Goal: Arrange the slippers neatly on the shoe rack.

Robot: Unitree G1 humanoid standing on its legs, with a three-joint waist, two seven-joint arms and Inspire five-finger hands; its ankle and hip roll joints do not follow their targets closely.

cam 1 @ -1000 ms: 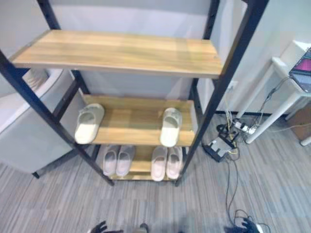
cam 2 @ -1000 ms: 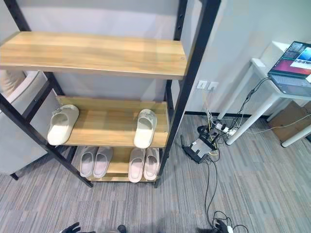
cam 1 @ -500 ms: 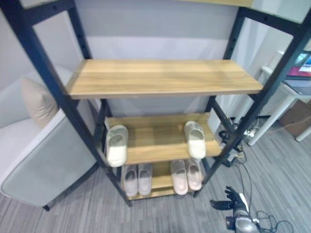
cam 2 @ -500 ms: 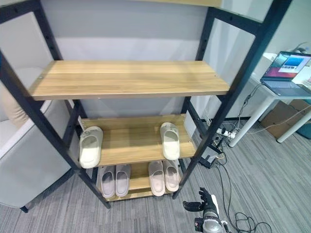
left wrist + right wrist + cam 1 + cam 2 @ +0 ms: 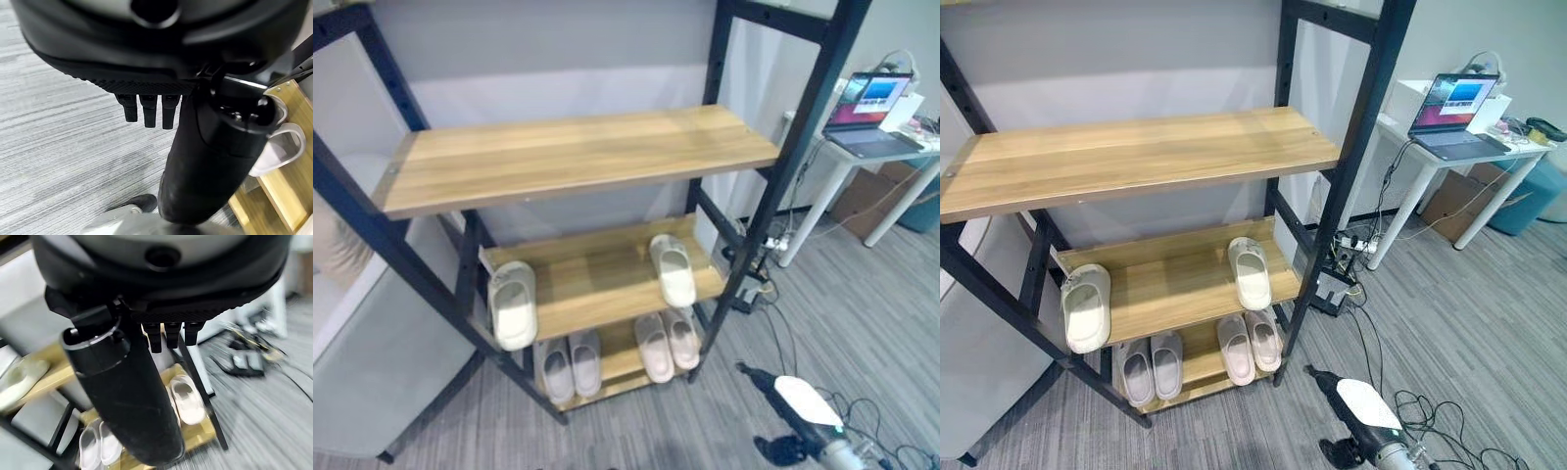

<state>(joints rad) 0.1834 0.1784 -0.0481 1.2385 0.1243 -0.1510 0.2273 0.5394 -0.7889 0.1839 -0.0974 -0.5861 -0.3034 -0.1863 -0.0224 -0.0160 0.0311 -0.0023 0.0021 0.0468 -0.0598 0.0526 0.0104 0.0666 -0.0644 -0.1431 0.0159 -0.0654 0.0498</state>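
Right hand point(image 5: 1369, 443) hangs low by the floor, fingers relaxed, empty, well apart from the shoe rack point(image 5: 1146, 157). We risk knocking the splayed middle-shelf slippers point(image 5: 1085, 305) off when reaching in; left hand point(image 5: 146, 107) straight-fingered, idle

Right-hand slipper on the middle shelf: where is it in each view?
Left eye: right-hand slipper, centre-right, on the middle shelf.
Right eye: near centre.
Left wrist: a slipper at a shelf edge; cannot tell which.
Right wrist: beside the post.
Landmark: black rack post.
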